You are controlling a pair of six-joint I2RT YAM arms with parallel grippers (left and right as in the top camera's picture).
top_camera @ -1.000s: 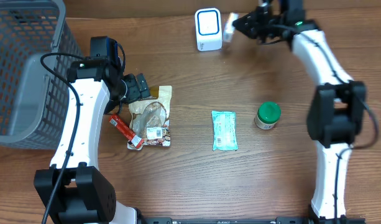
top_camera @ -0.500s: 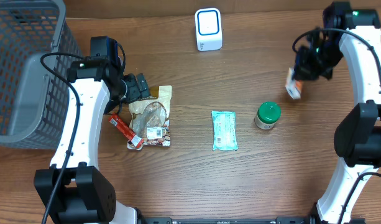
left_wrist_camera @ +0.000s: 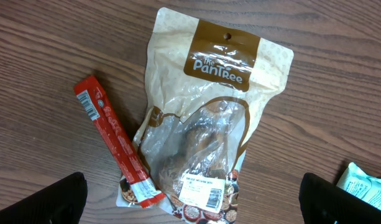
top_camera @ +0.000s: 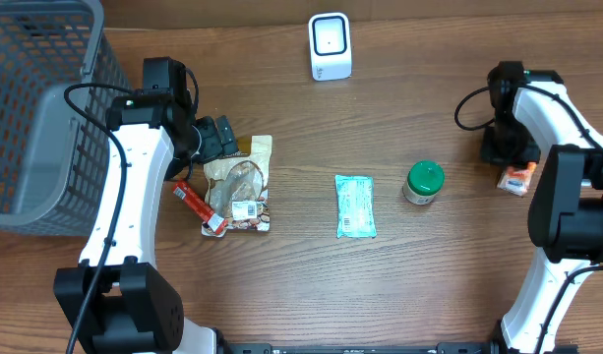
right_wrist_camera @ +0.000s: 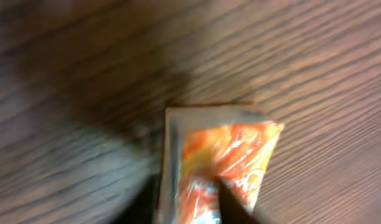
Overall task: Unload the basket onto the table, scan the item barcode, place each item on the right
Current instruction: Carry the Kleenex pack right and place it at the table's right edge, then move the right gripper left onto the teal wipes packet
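Swung from the scanner (top_camera: 330,46) at twelve o'clock, the orange packet (top_camera: 515,178) now sits on the counter (top_camera: 429,285) at three. Whether the right fingers (top_camera: 505,149) grasp it, I cannot tell; the left fingers (left_wrist_camera: 47,199) are spread. A half-release could drag it.

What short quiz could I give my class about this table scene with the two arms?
1. Fill in the gap: the jar has a ___ lid.
2. True or false: the red stick touches the brown snack bag.
3. Which thing lies nearest the right arm's jaws?
A. the jar
B. the orange packet
C. the red stick
Key: 1 green; 2 true; 3 B.
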